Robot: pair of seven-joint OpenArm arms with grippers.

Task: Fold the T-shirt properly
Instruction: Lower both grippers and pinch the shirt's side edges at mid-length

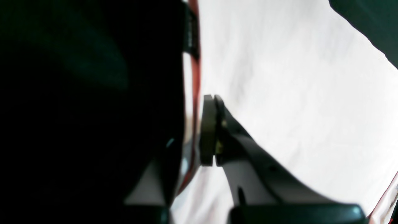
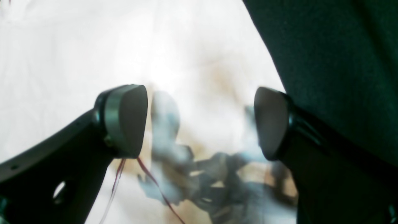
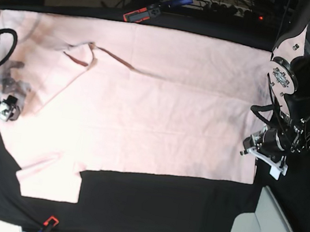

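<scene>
The T-shirt (image 3: 146,97) is spread flat; its hem edge appears pinched in the closed left gripper (image 1: 214,130), while the right gripper (image 2: 200,121) gapes above cloth. A thin pinch could slip when lifted.

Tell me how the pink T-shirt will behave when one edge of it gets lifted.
The T-shirt is thin cloth lying flat with wrinkles and a turned-over flap, so it will probably sag and drape rather than hold shape. Spread this wide over the black table cloth, the far part would likely drag and bunch. It looks light.
</scene>
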